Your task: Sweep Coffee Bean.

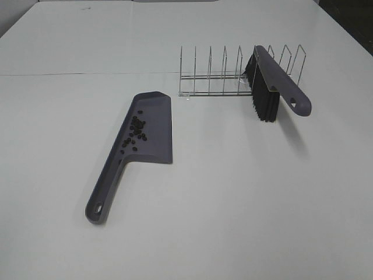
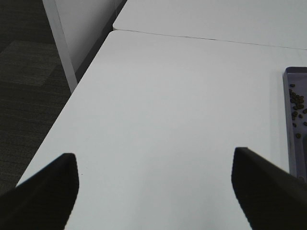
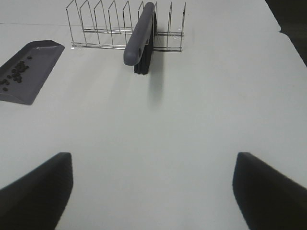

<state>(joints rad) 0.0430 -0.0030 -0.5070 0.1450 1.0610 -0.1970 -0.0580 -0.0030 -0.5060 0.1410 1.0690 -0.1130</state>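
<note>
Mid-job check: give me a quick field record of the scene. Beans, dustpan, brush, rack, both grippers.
beans: cluster of small dark coffee beans lying on the dustpan's blade; none seen loose on the table
dustpan: flat grey plastic dustpan on the white table, handle toward the camera
brush: grey-handled brush with black bristles slotted in the rack
rack: thin wire rack behind the dustpan
left gripper: open, holding nothing
right gripper: open, holding nothing

Light: bright, even, overhead | Shadows: soft — beneath the grey plastic brush [image 1: 280, 81] onto the white matt table [image 1: 245, 192] | Glare: faint | Focus: wrist views soft — dark fingertips [image 3: 36, 191] blurred
</note>
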